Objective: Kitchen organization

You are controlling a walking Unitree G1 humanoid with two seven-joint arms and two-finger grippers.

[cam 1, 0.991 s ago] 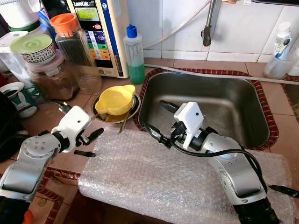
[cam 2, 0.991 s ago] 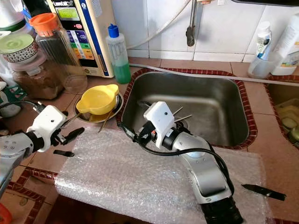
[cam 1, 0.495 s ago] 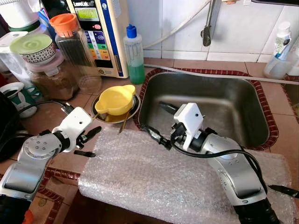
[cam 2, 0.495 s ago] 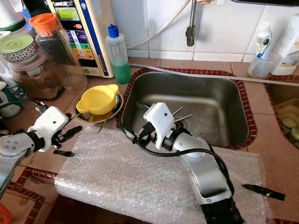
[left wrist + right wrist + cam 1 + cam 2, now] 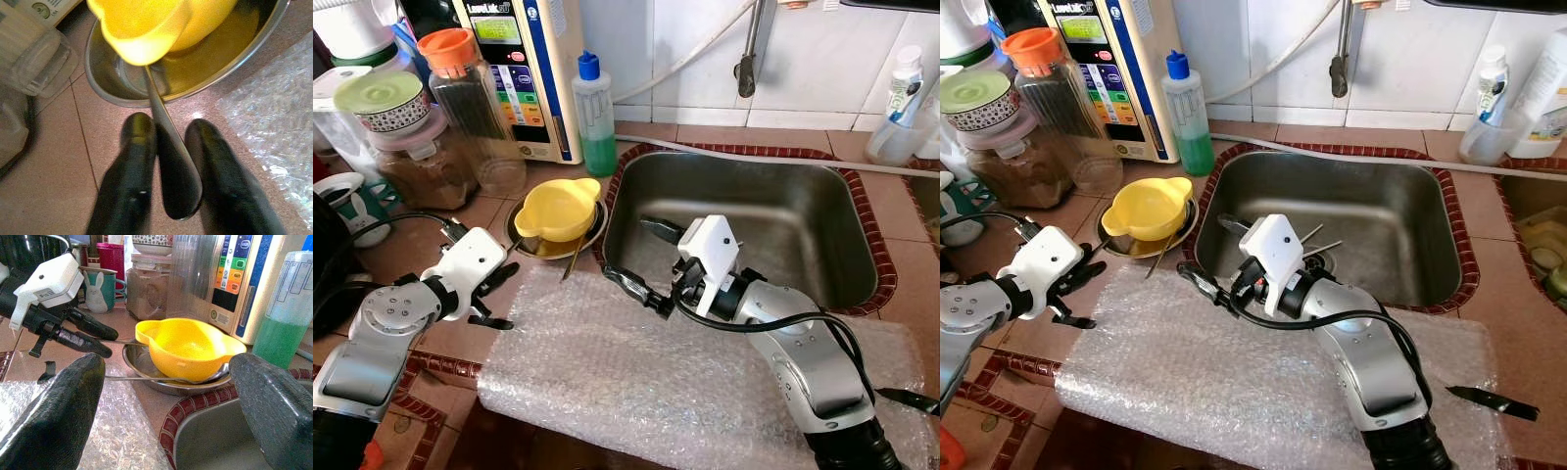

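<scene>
Bowl (image 5: 555, 210) in dish (image 5: 536, 245) left of sink (image 5: 803, 211), bubble wrap (image 5: 636, 372) in front.

I'm seeing a glossy yellow plastic bowl (image 5: 555, 210) sitting in a shiny steel dish (image 5: 195, 73), a polished metal spoon handle (image 5: 171, 147) lying between matt black rubbery fingers (image 5: 129, 166), crinkly translucent bubble wrap (image 5: 646, 372), a brushed stainless sink (image 5: 783, 215), and smooth terracotta tile counter (image 5: 401, 245)
</scene>
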